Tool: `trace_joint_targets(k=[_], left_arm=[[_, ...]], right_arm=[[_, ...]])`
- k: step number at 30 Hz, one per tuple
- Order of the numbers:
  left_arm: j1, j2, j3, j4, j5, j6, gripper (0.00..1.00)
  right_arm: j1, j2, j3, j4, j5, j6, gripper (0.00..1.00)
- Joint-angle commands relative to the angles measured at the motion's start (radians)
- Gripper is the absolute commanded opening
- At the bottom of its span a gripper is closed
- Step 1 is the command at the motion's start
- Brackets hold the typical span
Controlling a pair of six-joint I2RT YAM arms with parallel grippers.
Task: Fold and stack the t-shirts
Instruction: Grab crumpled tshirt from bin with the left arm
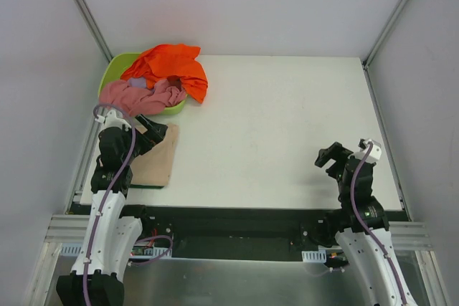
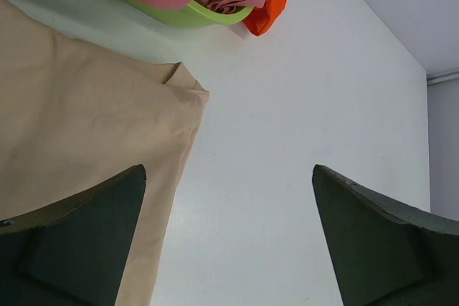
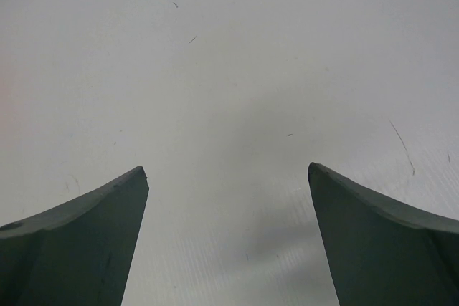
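At eight o'clock on the table [image 1: 287, 105], the tan t-shirt [image 1: 159, 163] lies folded flat near the front edge. Toward ten o'clock, the orange t-shirt [image 1: 172, 66] and the pink t-shirt [image 1: 140, 96] are heaped in and over the lime-green tub [image 1: 113, 69], with a scrap of lavender t-shirt [image 1: 137, 84] showing between them. The left gripper [image 2: 229, 238] hovers over the tan t-shirt's right edge, fingers spread wide, holding nothing. At four o'clock the right gripper [image 3: 228, 234] hangs above the white tabletop, fingers likewise wide apart and empty.
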Motion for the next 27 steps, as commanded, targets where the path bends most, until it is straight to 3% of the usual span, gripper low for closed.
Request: trace_joint_targets(k=[1, 7, 12, 17, 21, 27], left_arm=[[0.005, -0.015, 0.022, 0.038, 0.021, -0.006, 0.99], [0.005, 0.041, 0.045, 0.066, 0.012, -0.012, 0.99], [0.005, 0.189, 0.119, 0.102, 0.018, -0.012, 0.99], [0.007, 0.385, 0.296, 0.127, 0.038, 0.065, 0.99], [0.007, 0.531, 0.451, 0.161, 0.135, 0.091, 0.99], [0.004, 0.757, 0.652, 0.139, 0.112, 0.114, 0.99]], right_arm=[[-0.005, -0.015, 0.002, 0.002, 0.004, -0.005, 0.96], [-0.003, -0.021, -0.004, 0.002, -0.014, -0.01, 0.96], [-0.006, -0.019, -0.008, 0.007, -0.028, -0.011, 0.96], [-0.005, -0.006, -0.014, 0.028, -0.057, -0.02, 0.96], [-0.005, 0.005, -0.013, 0.024, -0.059, -0.02, 0.96], [-0.005, 0.016, -0.01, 0.025, -0.063, -0.025, 0.96]])
